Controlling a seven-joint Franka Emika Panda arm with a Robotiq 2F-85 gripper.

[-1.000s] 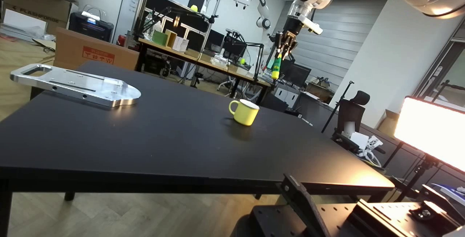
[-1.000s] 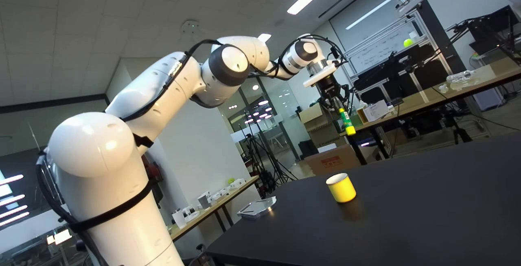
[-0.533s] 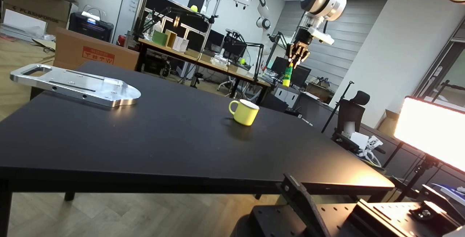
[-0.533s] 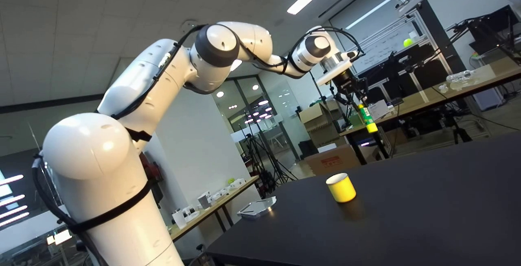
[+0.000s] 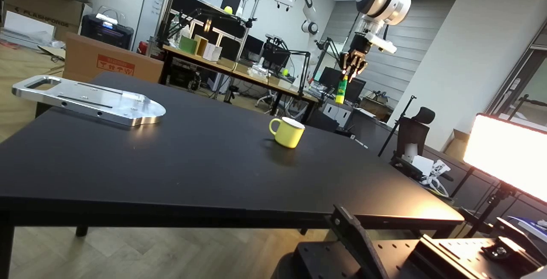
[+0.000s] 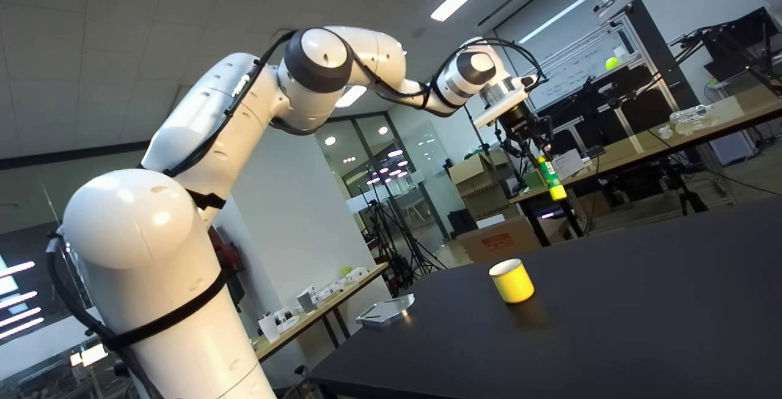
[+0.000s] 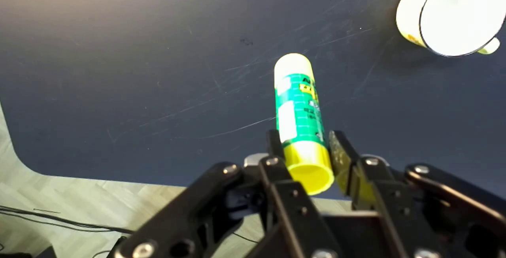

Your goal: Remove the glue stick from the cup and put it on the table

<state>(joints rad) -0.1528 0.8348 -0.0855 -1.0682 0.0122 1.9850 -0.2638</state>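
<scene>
hand [image 7: 305, 142]: you have it clamped on the green glue stick [image 7: 302, 119], jaws on either side of one yellow end.
glue stick: out of the yellow mug [image 5: 290, 135] and up in the air, apart from the black desk [image 5: 205, 159]; in an exterior view the glue stick [image 6: 551, 178] tilts, low end toward 5 o'clock.
mug: upright on the desk, at the glue stick's 2 o'clock in your wrist view; in an exterior view its handle [image 5: 272, 127] points to 10 o'clock.
metal plate [image 5: 92, 98]: silver, well apart from the mug, at its 9 o'clock in an exterior view.
</scene>
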